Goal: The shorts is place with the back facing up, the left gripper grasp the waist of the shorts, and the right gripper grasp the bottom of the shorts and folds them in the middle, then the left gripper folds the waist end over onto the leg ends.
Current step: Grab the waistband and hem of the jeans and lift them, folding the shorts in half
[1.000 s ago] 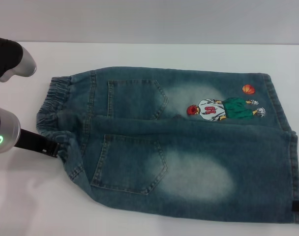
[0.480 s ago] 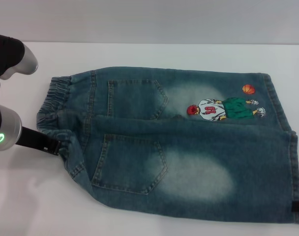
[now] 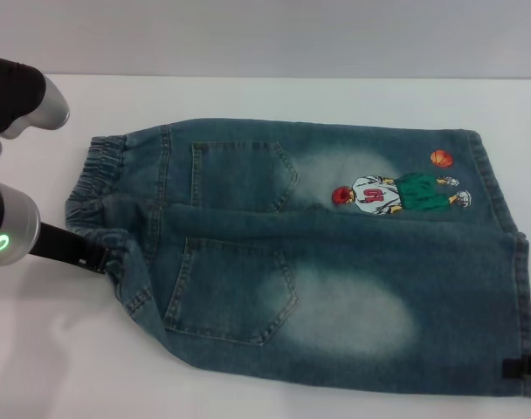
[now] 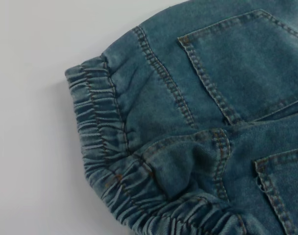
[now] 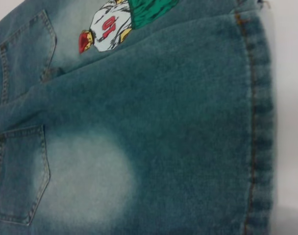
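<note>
Head view: the shorts (image 3: 309,253) lie flat, back up, on the white table (image 3: 265,100). Left gripper (image 3: 95,260) meets the waistband, seemingly clamped on it. Right gripper (image 3: 523,367) at hem corner, grip unclear.
L wrist view: elastic waistband (image 4: 105,161), bunched.
R wrist view: leg hem (image 5: 259,122), cartoon print (image 5: 114,22).

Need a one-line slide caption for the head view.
Denim shorts lie back-up on the white table; left gripper at the waistband, right gripper at the near leg's hem.

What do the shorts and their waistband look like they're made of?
The shorts look like washed blue denim: twill texture, faded whitish patches, tan topstitching. The waistband seems to be the same cloth gathered over elastic, judging by its tight ruching.
</note>
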